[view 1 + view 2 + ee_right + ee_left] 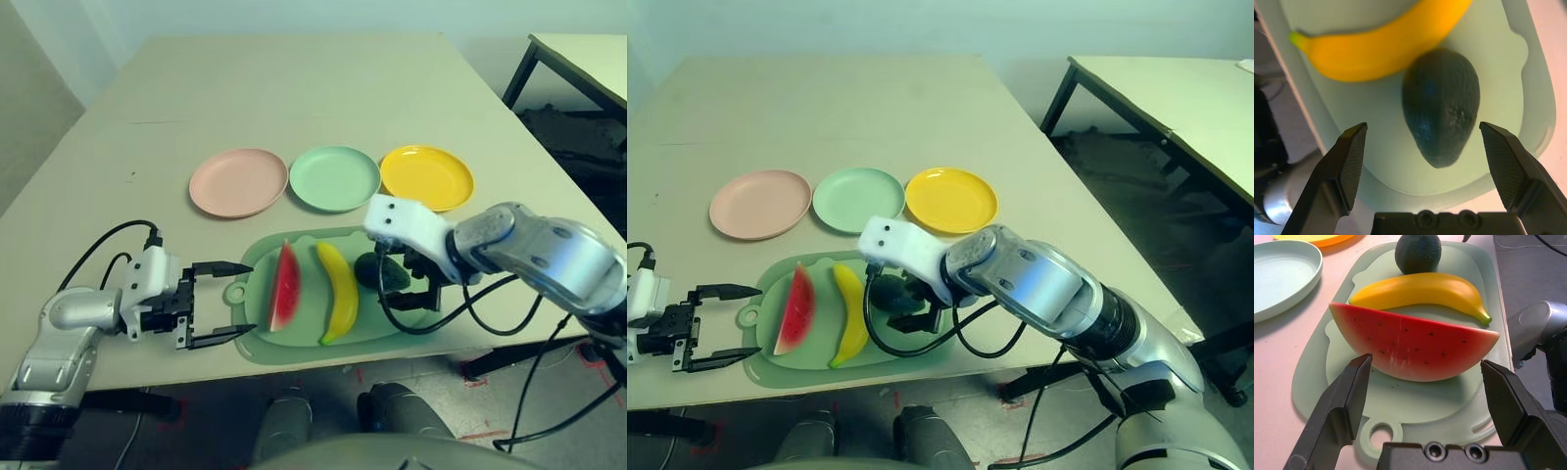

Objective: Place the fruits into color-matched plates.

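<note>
- Surface (294, 88): pale beige, plain, no pattern.
- Three plates in a row on the far side: left plate (238, 182) pale pink, middle plate (335, 177) mint green, right plate (426, 176) bright yellow. All matte, single colour.
- Mat (304, 338): light green, darker than the middle plate.
- Watermelon wedge (284, 286): red flesh speckled with small dark seed dots, faint whitish scuffs, thin whitish edge.
- Banana (339, 292): yellow shading to orange-yellow, greenish tip.
- Avocado (1442, 110): very dark green, nearly black, finely pebbled skin.
- Left pincer (219, 305): black fingers on a white housing; silver forearm, black cables.
- Right pincer (1427, 156): black fingers with finely textured pads; white housing, silver arm.
</note>
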Controlling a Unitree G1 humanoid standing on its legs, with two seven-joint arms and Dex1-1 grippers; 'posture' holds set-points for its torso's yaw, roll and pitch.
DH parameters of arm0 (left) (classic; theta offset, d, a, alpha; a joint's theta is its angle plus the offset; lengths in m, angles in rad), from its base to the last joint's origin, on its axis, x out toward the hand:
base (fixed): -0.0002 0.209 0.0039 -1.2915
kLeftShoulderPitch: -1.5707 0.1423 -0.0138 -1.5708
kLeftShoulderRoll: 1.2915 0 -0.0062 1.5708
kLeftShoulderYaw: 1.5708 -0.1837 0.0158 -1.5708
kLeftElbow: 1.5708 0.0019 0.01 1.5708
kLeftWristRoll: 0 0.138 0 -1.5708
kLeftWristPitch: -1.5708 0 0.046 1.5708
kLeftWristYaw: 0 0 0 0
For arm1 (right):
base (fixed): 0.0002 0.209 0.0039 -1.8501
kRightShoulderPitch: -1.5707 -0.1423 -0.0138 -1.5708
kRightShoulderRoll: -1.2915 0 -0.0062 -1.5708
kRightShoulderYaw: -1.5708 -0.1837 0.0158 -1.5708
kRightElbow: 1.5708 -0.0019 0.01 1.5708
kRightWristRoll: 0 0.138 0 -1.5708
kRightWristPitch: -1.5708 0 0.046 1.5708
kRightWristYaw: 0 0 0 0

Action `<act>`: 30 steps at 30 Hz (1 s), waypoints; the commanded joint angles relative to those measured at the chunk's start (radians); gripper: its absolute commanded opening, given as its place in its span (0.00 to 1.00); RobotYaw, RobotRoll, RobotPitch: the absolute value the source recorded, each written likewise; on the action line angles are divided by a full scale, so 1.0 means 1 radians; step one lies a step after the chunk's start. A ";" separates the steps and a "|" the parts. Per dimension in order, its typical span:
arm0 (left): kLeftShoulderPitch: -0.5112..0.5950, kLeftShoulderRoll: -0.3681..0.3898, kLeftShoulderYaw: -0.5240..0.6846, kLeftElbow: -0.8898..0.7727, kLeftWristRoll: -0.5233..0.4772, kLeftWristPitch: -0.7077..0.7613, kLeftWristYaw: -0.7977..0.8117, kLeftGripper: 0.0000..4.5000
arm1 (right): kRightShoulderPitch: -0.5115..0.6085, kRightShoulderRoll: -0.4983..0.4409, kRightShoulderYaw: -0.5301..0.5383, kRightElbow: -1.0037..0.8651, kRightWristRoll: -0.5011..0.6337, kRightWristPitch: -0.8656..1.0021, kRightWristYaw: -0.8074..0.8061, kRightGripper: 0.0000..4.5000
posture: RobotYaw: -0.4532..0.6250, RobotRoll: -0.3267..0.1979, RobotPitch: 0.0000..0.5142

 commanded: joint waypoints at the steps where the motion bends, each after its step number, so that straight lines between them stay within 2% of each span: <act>1: 0.021 0.016 0.021 -0.020 0.000 0.003 -0.002 1.00 | -0.004 0.002 0.030 0.034 -0.036 -0.044 -0.010 1.00 | 0.45 0.62 0.12; 9: 0.034 0.015 0.022 -0.035 0.005 -0.003 0.002 1.00 | -0.004 0.025 0.063 0.106 -0.097 -0.113 -0.006 1.00 | 0.46 0.62 0.12; 21: 0.030 0.011 0.037 -0.018 0.011 -0.029 0.017 1.00 | 0.019 0.067 0.070 0.131 -0.096 -0.111 0.011 1.00 | 0.47 0.62 0.13; 23: 0.028 0.011 0.038 -0.014 0.011 -0.034 0.019 1.00 | 0.022 0.073 0.069 0.136 -0.098 -0.114 0.012 0.89 | 0.47 0.62 0.13; 27: 0.031 0.012 0.035 -0.013 0.009 -0.037 0.021 1.00 | 0.025 0.079 0.068 0.144 -0.104 -0.117 0.012 0.60 | 0.47 0.62 0.13; 30: 0.034 0.006 0.029 -0.010 0.011 -0.038 0.025 1.00 | 0.024 0.074 0.065 0.150 -0.110 -0.126 0.010 0.60 | 0.46 0.62 0.14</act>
